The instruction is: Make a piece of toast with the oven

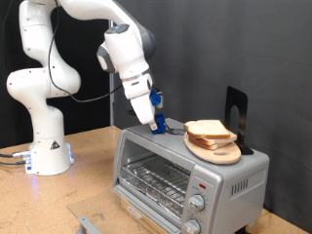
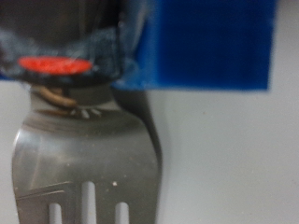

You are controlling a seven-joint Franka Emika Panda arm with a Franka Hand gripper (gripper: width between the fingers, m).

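Observation:
The silver toaster oven stands on the wooden table, with its wire rack showing at the front and two knobs at the exterior view's right. A stack of pale bread slices lies on a round wooden board on top of the oven. My gripper hangs just above the oven's top, left of the bread in the exterior view. In the wrist view a slotted metal utensil fills the frame beneath a blue finger pad, and the gripper looks shut on it.
A black upright stand sits behind the bread on the oven top. The robot base stands at the exterior view's left on the table. The oven's glass door, with a grey handle, hangs open at the front of the oven.

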